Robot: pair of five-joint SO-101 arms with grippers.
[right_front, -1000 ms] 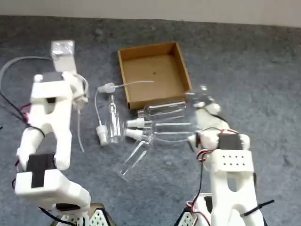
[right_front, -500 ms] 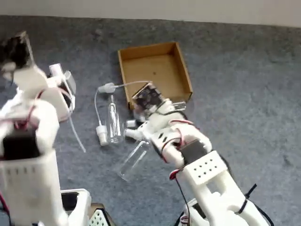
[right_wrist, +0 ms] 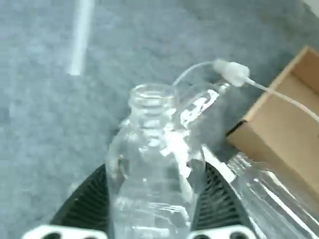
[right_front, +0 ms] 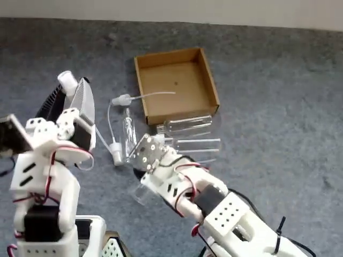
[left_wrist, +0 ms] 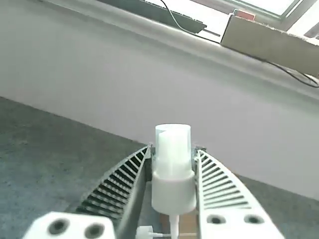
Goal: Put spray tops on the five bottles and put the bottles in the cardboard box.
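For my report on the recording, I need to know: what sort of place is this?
Probably an indoor room, perhaps a lab or office: a grey carpet-like surface, a plain pale wall behind it, and a cable on a dark ledge above.

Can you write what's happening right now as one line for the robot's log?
left pincer: shut on spray top | right pincer: shut on uncapped clear bottle | cardboard box: no bottles inside
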